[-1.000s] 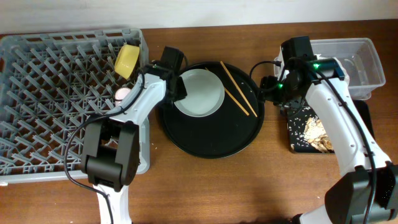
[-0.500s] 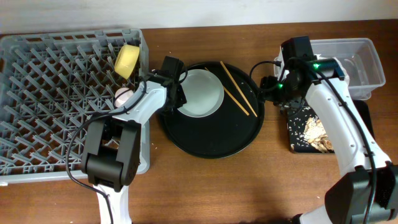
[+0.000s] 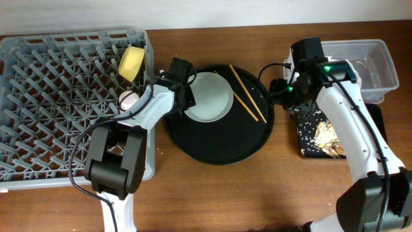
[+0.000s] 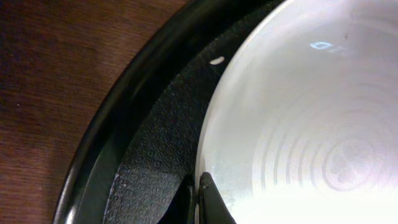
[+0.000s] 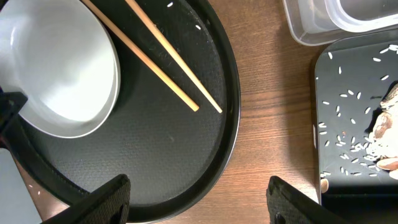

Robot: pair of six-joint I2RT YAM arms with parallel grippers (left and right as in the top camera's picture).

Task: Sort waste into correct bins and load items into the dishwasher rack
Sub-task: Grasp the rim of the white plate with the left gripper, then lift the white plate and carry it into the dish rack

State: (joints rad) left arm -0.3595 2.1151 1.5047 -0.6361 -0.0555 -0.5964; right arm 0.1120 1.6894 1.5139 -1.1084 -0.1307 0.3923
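- Grip first: the left gripper [image 4: 198, 198] is pinched shut on the left rim of the plate [image 3: 207, 96]. Only the fingertips have it, so the hold looks thin.
- Lift slowly and tip the plate up on edge, clearing the raised lip of the round tray [image 3: 219, 151] before swinging left to the rack [image 3: 58, 129].
- Slot it upright between pegs, clear of the yellow bowl [image 3: 132, 62] and pink cup [image 3: 127, 98].
- Plate: pale grey-green, round and glossy, with faint rings at its centre. It lies at the tray's upper left, beside two chopsticks [image 3: 248, 93].
- Idle side: the right gripper [image 5: 199, 199] hangs wide open and empty over the tray's right edge.
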